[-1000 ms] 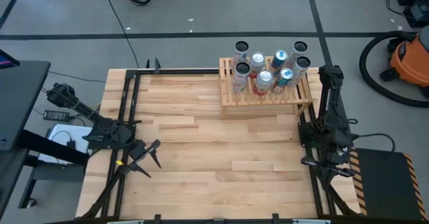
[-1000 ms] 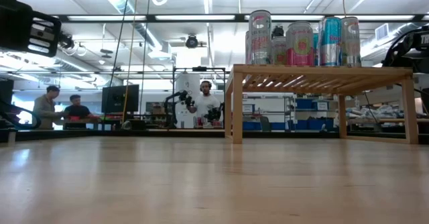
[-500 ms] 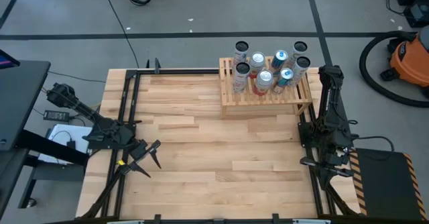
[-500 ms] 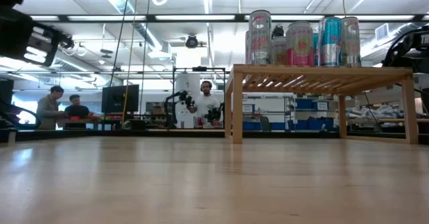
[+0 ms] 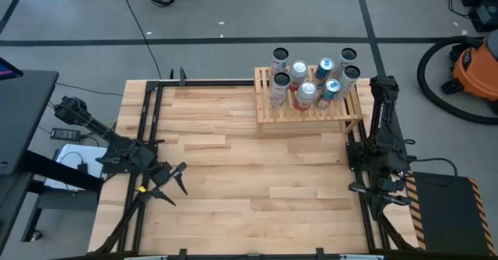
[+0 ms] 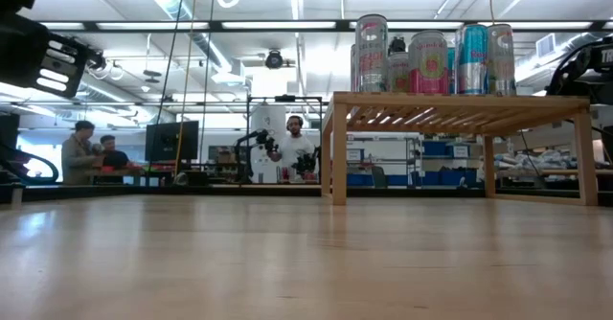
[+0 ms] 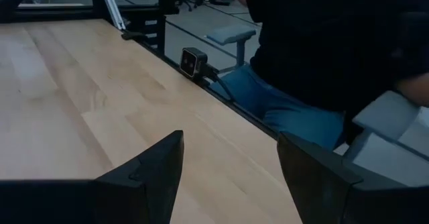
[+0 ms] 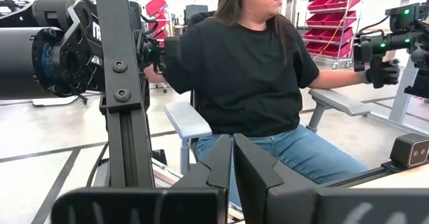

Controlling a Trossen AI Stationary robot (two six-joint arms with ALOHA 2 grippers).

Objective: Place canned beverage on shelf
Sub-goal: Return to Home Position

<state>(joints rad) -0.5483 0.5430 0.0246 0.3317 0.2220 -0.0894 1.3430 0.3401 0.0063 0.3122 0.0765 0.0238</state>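
So the low light-wood slatted shelf (image 5: pixel 308 117) sits around 1 o'clock on the pale plank-wood table (image 5: pixel 233 166), narrow parallel slats on top and four square legs. A bunch of shiny cylindrical metal cans (image 5: pixel 306 91) stand upright on it, pink-white ones and teal-blue ones, packed close toward the back. The left gripper (image 5: pixel 175 180) hangs over the table at about 8 o'clock, its dark wedge-shaped fingers (image 7: pixel 157 167) spread apart with nothing between them. The right gripper (image 8: pixel 232 143) is at roughly 4 o'clock by the table edge, fingers pressed together and empty. Beyond it sits a person in a black tee and blue jeans (image 8: pixel 248 70).
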